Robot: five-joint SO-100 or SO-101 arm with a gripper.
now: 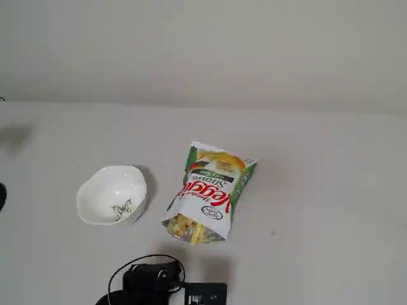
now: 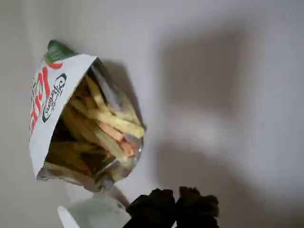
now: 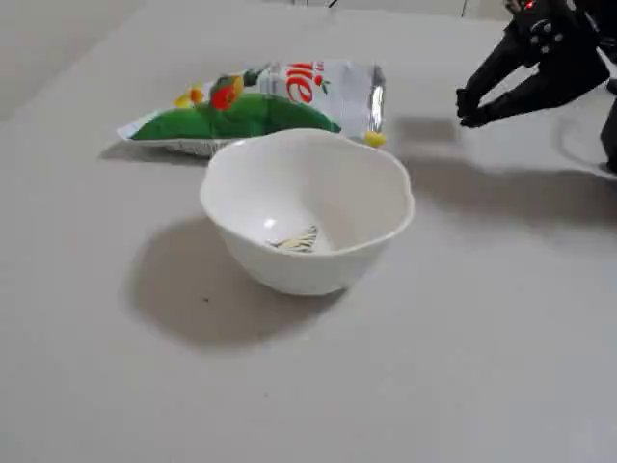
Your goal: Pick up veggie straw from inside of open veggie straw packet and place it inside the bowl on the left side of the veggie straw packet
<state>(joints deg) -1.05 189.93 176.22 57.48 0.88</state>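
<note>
We see a plain pale desk (image 1: 331, 190) with a snack bag (image 1: 212, 190) lying flat near the middle in a fixed view, its open mouth turned toward the bottom edge of that view. The bag is white and green with red lettering and a yellow picture. To its left in the same view, standing apart from it, is a small white bowl (image 1: 112, 194) with a wavy rim and a dark leafy drawing inside; we see nothing else in it in a fixed view (image 3: 307, 207). In the wrist view the bag's mouth (image 2: 90, 128) gapes wide, showing silvery lining and a heap of pale yellow and orange sticks. One pale yellow veggie straw (image 2: 115, 122) lies across the top of the heap, inside the opening. The black hand (image 2: 174, 205) shows at the bottom edge of the wrist view, clear of the bag. In a fixed view the hand (image 3: 469, 106) hangs above the desk just right of the bag's mouth, its two fingertips drawn together with nothing between them.
</note>
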